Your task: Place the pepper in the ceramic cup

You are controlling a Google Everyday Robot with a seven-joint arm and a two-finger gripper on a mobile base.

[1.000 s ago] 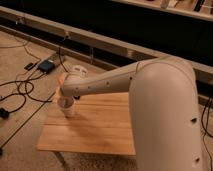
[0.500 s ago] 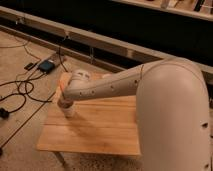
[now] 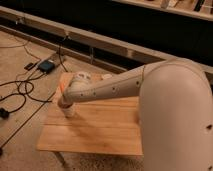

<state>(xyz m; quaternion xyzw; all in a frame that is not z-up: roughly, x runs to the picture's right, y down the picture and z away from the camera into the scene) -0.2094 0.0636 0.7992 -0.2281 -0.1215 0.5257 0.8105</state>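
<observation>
smooth white arm (image 3: 125, 85), dotted holes

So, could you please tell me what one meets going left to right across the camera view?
Black cables on the floor → small blue box → gripper above the ceramic cup → wooden table → the robot's large white arm.

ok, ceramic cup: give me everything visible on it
The ceramic cup is partly hidden: a small, plain white, slightly tapered body shows, apparently upright on the wooden table near its left edge. Rim and inside are partly covered by the end effector, which sits directly over it at the arm's tip. An orange-red sliver, likely the pepper, shows just above. No handle visible.
</observation>
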